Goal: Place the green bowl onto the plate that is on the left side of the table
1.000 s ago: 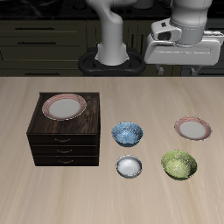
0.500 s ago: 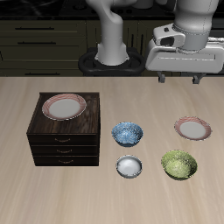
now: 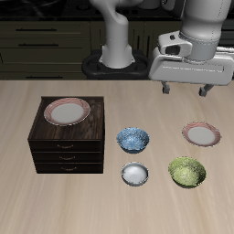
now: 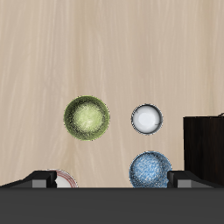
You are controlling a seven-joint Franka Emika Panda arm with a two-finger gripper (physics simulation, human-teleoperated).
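The bench (image 3: 110,206) is carrying everything here, and the largest thing on it is the dark drawer chest (image 3: 69,146), which is bearing one pink-rimmed plate (image 3: 67,111) on its top. A second plate, the target plate (image 3: 201,134), is lying flat on the bench surface on the robot's left side. Next in size comes the green bowl (image 3: 186,171), sitting upright and empty well back from the bench's front edge, just in front of the target plate and apart from it. Beside it are sitting the blue patterned bowl (image 3: 132,139) and the small white bowl (image 3: 134,173), the smallest of the three. So the count is running to two plates, three bowls and one chest. The pincer (image 3: 186,89) is hanging high above the bench, back from the target plate, with its two fingers spread wide and holding nothing. The relation that matters: the green bowl is lying below the pincer and farther toward the front edge, with the target plate between them along that line; the wrist view is showing the green bowl (image 4: 87,117) ahead of the fingers, off centre. The bowl being round, no long axis is dictating the grip, so a descent over one rim should probably serve.
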